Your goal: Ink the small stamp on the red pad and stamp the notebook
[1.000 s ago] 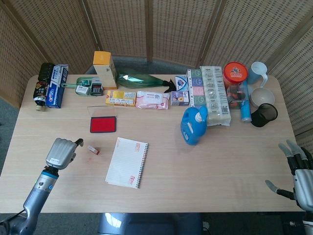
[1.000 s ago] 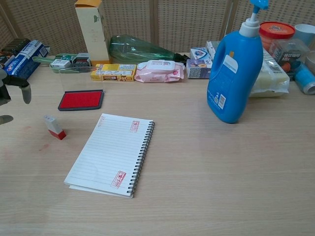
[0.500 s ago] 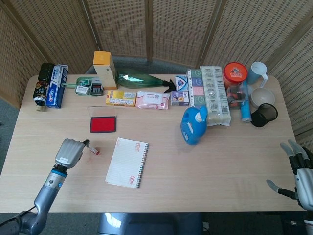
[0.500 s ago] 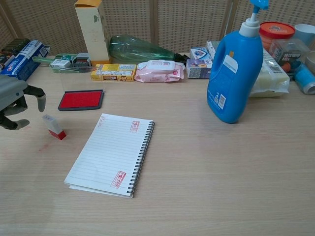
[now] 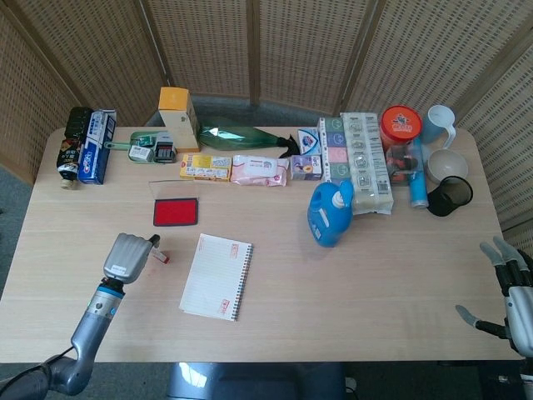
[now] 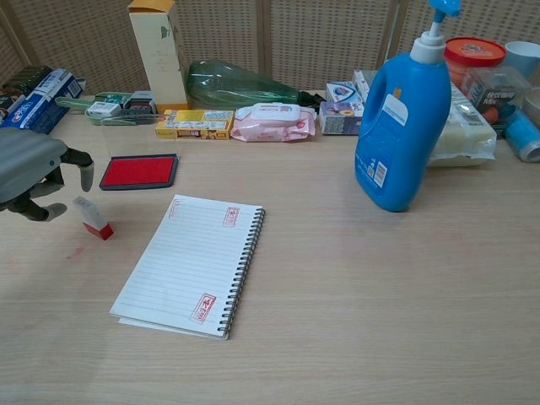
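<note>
We see our left hand (image 6: 34, 173), fingers apart and empty, just beside the small red-based stamp (image 6: 93, 218) standing between red ink pad (image 6: 139, 171) and white spiral notebook (image 6: 192, 264), nothing between them, while our right hand (image 5: 510, 296) hangs open off the wooden table (image 5: 350, 283).

Pale wood worktop (image 5: 350, 283) in front of a folding woven screen (image 5: 291, 50).

The worktop has rounded corners and a light, fine grain, lit evenly with only soft shadows. Behind its far edge stands the screen, made of tan perforated cane panels (image 6: 321, 38) set in darker brown wooden frames (image 5: 254, 50); the panels angle around the worktop's far side and run down past both of its ends. Beyond the worktop's left end, grey carpeted floor (image 5: 12, 208) shows at the foot of the screen. More of the same grey floor shows behind the worktop's far edge, at the middle.
</note>
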Available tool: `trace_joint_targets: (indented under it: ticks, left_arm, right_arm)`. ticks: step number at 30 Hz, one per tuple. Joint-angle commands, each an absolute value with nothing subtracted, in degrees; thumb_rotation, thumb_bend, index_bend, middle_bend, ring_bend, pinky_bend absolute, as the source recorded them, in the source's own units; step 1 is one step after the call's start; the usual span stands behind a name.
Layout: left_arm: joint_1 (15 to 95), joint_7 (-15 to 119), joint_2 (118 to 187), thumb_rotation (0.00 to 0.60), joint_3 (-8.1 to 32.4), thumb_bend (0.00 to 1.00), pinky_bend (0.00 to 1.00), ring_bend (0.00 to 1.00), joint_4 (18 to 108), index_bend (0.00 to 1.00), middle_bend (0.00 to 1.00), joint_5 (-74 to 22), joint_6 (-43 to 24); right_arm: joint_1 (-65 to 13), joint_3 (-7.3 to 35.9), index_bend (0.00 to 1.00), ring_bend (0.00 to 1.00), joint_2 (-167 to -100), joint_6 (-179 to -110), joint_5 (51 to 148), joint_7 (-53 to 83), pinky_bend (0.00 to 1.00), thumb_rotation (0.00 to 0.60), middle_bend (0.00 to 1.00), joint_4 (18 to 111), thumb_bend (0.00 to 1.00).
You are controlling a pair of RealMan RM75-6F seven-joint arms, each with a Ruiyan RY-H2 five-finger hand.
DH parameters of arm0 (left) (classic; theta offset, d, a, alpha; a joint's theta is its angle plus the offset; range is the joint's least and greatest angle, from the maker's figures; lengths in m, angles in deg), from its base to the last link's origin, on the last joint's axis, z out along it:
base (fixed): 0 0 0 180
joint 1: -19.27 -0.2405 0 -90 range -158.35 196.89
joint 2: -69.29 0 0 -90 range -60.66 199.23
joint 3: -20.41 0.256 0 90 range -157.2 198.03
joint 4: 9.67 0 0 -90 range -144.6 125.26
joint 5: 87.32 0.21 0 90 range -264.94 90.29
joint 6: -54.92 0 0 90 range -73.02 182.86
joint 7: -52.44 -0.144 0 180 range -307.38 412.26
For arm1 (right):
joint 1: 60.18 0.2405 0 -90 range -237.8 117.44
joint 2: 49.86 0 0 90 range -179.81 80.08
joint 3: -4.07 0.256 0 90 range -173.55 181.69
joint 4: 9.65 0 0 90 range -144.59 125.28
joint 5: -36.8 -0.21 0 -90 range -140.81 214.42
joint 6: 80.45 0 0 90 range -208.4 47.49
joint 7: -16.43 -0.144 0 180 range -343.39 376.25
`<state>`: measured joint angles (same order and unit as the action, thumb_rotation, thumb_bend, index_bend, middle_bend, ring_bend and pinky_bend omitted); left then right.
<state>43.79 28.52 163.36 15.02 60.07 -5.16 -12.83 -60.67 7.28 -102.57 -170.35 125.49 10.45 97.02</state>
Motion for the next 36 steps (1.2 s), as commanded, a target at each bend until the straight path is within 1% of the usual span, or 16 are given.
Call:
trace_joint_targets:
  ticks: [1, 17, 26, 36]
  left_arm:
    - [44.0, 28.2, 163.9, 0.600, 15.1, 0.30, 1.00, 1.00, 59.9, 0.47, 1.00, -5.6, -12.7]
    - [45.2, 27.3, 166.5, 0.600, 15.2, 0.30, 1.00, 1.00, 56.8, 0.47, 1.00, -6.9, -11.9]
    - [45.9, 26.2, 167.4, 0.600, 14.9, 0.33, 1.00, 1.00, 56.1, 0.48, 1.00, -8.1, -11.3]
    - [46.2, 25.2, 167.4, 0.600, 15.0, 0.34, 1.00, 1.00, 56.3, 0.53, 1.00, -8.8, -11.2]
  right_arm:
    - [-60.7, 7.3, 0.06, 0.00, -102.5, -170.3, 125.5, 10.3, 0.00, 0.569, 0.00, 97.1, 0.00]
    - [-60.7, 7.2, 0.06, 0.00, -102.0, -170.3, 125.5, 9.1, 0.00, 0.569, 0.00, 97.1, 0.00]
    - [-60.6, 7.3, 0.06, 0.00, -101.8, -170.2, 125.4, 8.6, 0.00, 0.571, 0.00, 97.1, 0.00]
    - [-60.5, 7.3, 0.06, 0.00, -101.9, -169.9, 125.3, 8.9, 0.00, 0.570, 0.00, 97.2, 0.00]
